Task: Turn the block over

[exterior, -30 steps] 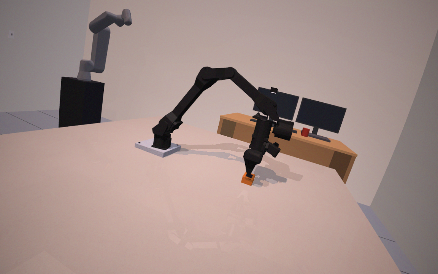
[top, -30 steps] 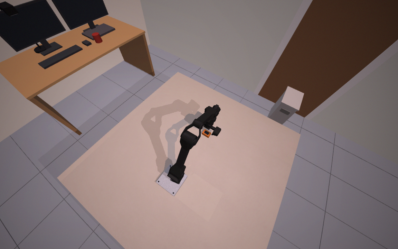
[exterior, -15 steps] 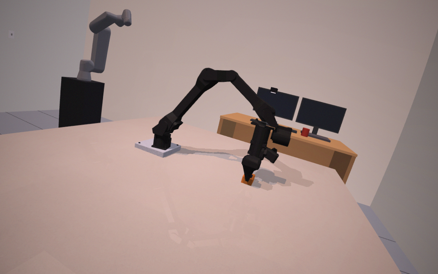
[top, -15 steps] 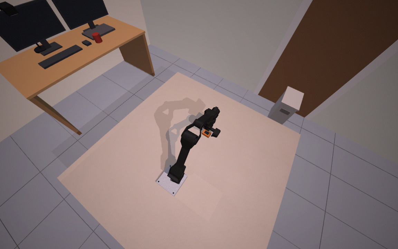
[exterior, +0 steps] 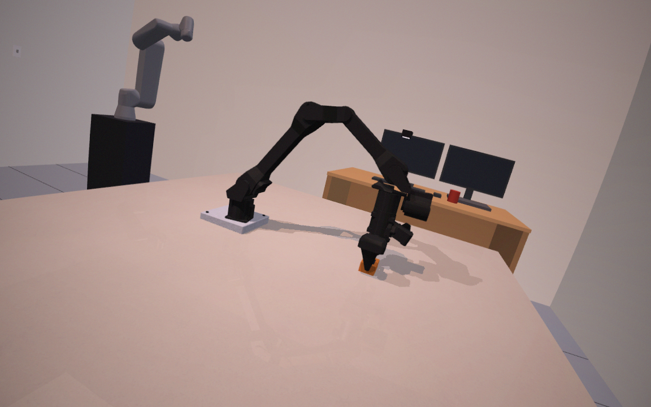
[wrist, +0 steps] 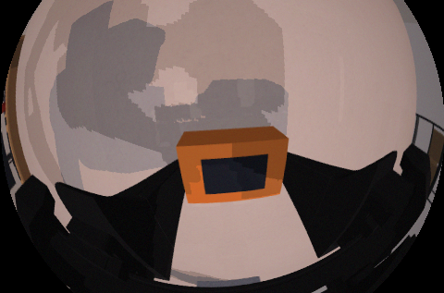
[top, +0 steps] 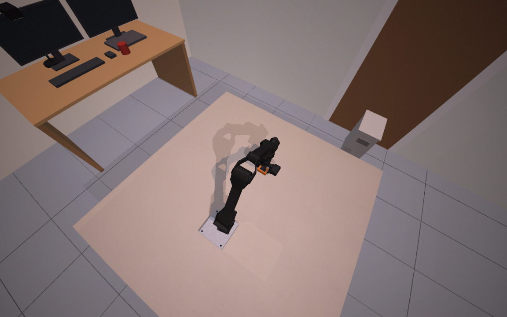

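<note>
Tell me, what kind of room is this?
Likely an office-like robot lab: a wooden desk with two dark monitors, a black robot arm on a beige table, a grey arm behind.

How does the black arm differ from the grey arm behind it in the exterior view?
The black arm stands on the table; the grey arm stands on a black pedestal. The black arm bends down to the orange block; the grey arm reaches upward, touching nothing. Both are jointed arms.

Blk jointed arm (exterior: pixel 287 144), grey sq baseplate (exterior: pixel 234 221).
</note>
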Available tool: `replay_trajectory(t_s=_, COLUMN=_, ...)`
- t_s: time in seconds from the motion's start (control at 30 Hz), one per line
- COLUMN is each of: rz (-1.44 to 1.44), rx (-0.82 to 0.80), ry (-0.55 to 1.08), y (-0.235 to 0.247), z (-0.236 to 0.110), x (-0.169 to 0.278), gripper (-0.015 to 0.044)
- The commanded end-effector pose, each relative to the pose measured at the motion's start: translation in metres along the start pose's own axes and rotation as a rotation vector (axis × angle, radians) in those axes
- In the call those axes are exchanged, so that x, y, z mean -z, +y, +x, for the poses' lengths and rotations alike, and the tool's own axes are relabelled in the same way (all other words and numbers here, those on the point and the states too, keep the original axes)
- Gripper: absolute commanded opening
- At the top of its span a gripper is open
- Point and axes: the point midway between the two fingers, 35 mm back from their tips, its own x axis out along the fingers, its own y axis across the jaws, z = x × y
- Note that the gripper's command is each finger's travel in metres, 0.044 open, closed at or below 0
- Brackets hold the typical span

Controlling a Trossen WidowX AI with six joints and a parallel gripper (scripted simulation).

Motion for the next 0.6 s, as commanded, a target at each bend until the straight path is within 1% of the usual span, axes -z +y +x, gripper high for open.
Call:
replay_trajectory(t_s=0.0, rz=0.003, rx=0.002, ry=-0.001, y=-0.0003, z=0.0005, x=-0.0003, gripper=0.0242)
replay_trajectory(t_s=0.5, rz=0.003, rx=0.002, ry=-0.001, y=-0.0003, z=0.0005, x=-0.0003, gripper=0.0142)
replay_trajectory(t_s=0.57, rz=0.003, rx=0.002, ry=-0.002, y=-0.0003, z=-0.0046, x=-0.0006, gripper=0.0090)
